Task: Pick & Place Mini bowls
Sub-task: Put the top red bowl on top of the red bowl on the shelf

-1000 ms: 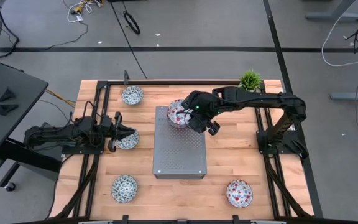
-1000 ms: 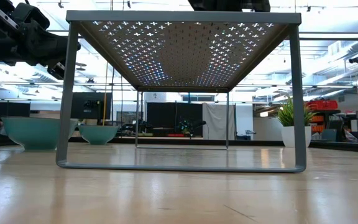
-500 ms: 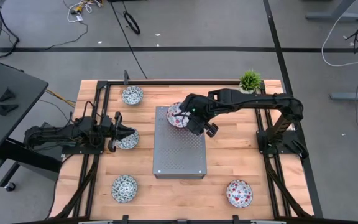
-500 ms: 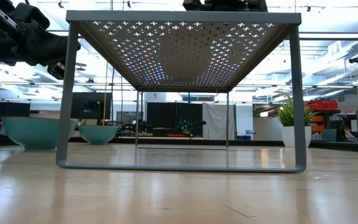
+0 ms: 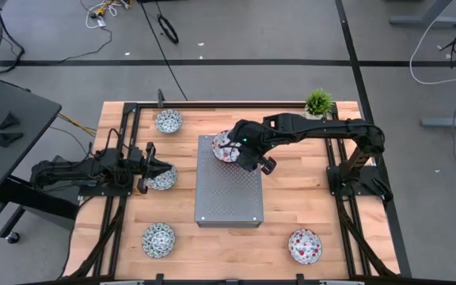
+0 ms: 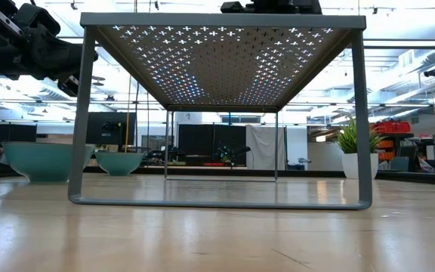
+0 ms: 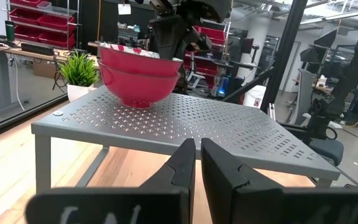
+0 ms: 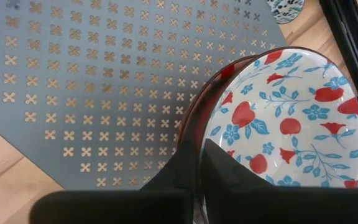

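Bowl (image 8: 284, 106) with red flowers now resting stacked on grey stand (image 5: 228, 190); right gripper (image 5: 248, 157) seemingly still pinching rim, starting release. Left gripper (image 7: 196, 163) waiting pressed together.

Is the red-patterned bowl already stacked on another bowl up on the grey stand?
Yes, the left wrist view shows two red bowls nested together on the perforated grey stand.
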Robot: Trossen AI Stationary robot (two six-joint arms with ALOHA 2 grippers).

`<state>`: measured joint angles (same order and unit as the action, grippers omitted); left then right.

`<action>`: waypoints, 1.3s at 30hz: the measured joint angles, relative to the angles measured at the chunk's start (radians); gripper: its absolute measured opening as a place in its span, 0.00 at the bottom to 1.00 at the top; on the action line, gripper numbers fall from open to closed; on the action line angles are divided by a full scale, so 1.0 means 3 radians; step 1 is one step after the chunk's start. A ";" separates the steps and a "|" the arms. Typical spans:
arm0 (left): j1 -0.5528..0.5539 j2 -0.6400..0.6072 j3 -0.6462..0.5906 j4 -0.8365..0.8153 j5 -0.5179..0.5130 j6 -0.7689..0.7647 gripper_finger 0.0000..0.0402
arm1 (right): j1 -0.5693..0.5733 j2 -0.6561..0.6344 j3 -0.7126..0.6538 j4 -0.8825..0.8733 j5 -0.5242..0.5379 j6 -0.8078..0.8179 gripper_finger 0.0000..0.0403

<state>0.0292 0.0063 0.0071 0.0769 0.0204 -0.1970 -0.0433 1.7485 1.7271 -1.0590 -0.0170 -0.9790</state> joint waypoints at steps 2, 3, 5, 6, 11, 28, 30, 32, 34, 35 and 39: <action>0.0000 0.0000 0.0000 0.0000 0.0000 -0.0002 0.08 | 0.0000 0.0000 0.0000 0.0007 0.0001 0.0005 0.08; 0.0000 0.0000 0.0000 -0.0001 0.0000 -0.0001 0.08 | 0.0000 0.0000 0.0000 0.0006 -0.0001 0.0006 0.09; -0.0001 0.0000 0.0000 0.0000 0.0000 0.0000 0.08 | 0.0000 0.0000 0.0000 0.0011 0.0003 0.0006 0.12; -0.0001 0.0000 0.0000 0.0000 0.0000 -0.0001 0.08 | 0.0000 0.0000 0.0000 0.0011 0.0004 0.0007 0.13; -0.0001 0.0000 0.0001 0.0000 0.0000 -0.0001 0.08 | 0.0000 0.0000 0.0000 0.0021 0.0004 0.0100 0.18; 0.0000 0.0000 0.0000 0.0000 0.0000 0.0001 0.08 | 0.0000 -0.0006 0.0000 0.0018 -0.0081 0.0182 0.35; 0.0000 0.0000 0.0001 -0.0001 0.0000 -0.0002 0.08 | 0.0000 -0.0006 0.0000 0.0036 -0.0078 0.0182 0.37; 0.0000 0.0000 0.0001 0.0000 0.0000 0.0000 0.08 | 0.0001 -0.0006 0.0001 0.0080 -0.0049 0.0182 0.38; -0.0001 0.0000 0.0001 0.0000 0.0000 -0.0001 0.08 | 0.0001 -0.0006 0.0003 0.0108 0.0006 0.0181 0.39; -0.0001 0.0000 0.0000 -0.0001 0.0000 -0.0001 0.08 | 0.0001 -0.0006 0.0003 0.0123 0.0043 0.0182 0.39; 0.0000 0.0000 0.0000 0.0000 0.0000 -0.0001 0.08 | 0.0002 -0.0006 0.0003 0.0160 0.0108 0.0180 0.39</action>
<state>0.0291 0.0063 0.0072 0.0769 0.0204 -0.1973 -0.0426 1.7466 1.7279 -1.0110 0.0155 -0.9248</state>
